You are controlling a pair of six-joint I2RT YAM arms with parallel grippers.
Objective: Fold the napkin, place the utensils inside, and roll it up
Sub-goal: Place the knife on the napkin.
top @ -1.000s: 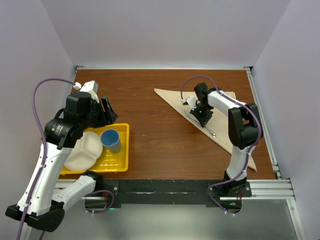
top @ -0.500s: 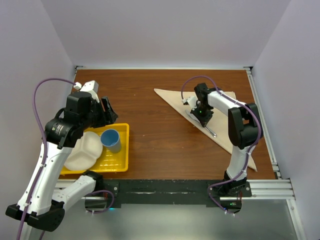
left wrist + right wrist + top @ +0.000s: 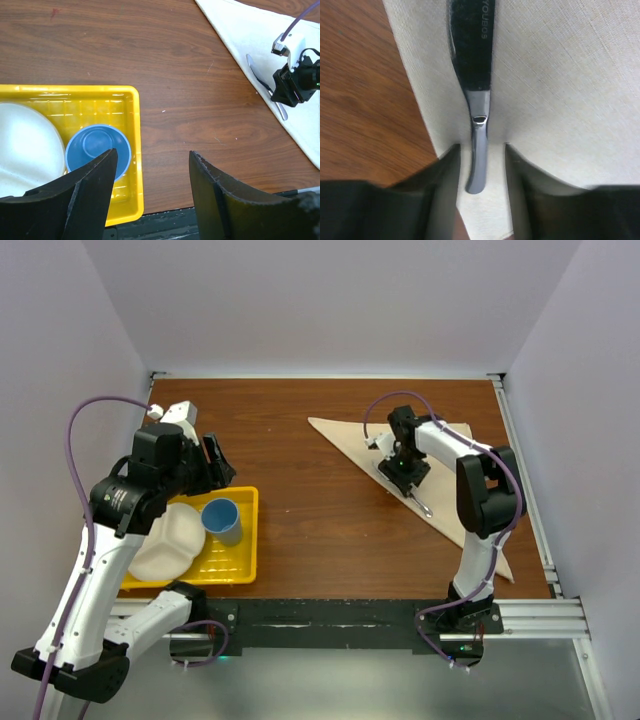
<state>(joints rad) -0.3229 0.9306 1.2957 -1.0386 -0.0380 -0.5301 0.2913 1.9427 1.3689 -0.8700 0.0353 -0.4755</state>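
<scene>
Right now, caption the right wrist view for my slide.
Knife lying on the beige napkin, right fingers open either side of it.

Yellow tray [image 3: 139, 150] on wooden tabletop [image 3: 150, 55], blue cup [image 3: 95, 145] and white plate [image 3: 25, 145] inside, left tool [image 3: 152, 160] spread wide over its right edge, napkin [image 3: 240, 30] and knife [image 3: 255, 70] well to its right

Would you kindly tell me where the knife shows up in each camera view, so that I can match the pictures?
Top external: the knife lies right of centre, slanting on the napkin.
Left wrist: the knife is at the far right, in the upper half, near the cloth's edge.
Right wrist: the knife runs down the middle from the top edge.
Shared landmark: the beige napkin under it, seen in all three views.
</scene>
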